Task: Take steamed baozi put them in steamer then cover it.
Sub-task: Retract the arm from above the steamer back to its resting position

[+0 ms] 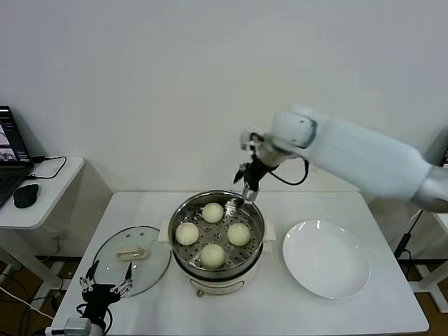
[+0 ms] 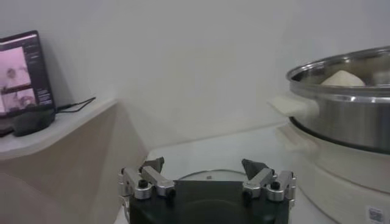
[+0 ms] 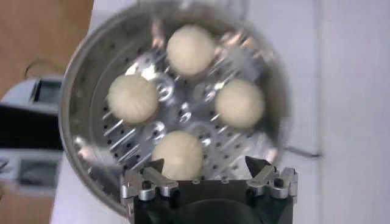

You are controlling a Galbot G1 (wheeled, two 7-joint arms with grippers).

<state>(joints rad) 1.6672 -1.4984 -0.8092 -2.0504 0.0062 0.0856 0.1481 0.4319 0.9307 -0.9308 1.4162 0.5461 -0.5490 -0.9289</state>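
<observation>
The steamer (image 1: 222, 281) stands mid-table, uncovered, with several cream-white baozi (image 1: 213, 212) on its perforated tray. My right gripper (image 1: 246, 198) hangs open and empty just above the far rim. In the right wrist view it (image 3: 205, 162) looks straight down into the steamer (image 3: 73, 103), with the nearest baozi (image 3: 177, 155) just below and beside one fingertip, not held. My left gripper (image 1: 105, 285) is well above the table's front left corner, open and empty, on the near side of the glass lid (image 1: 133, 259). From the left wrist view, the left gripper (image 2: 203, 164) faces the lid (image 2: 207, 176) and the steamer wall (image 2: 347, 115).
A bare white plate (image 1: 326, 257) lies right of the steamer. A side table (image 1: 49, 189) to the left carries a laptop (image 1: 8, 150) and a mouse (image 1: 25, 196). A cable hangs from the right arm behind the steamer.
</observation>
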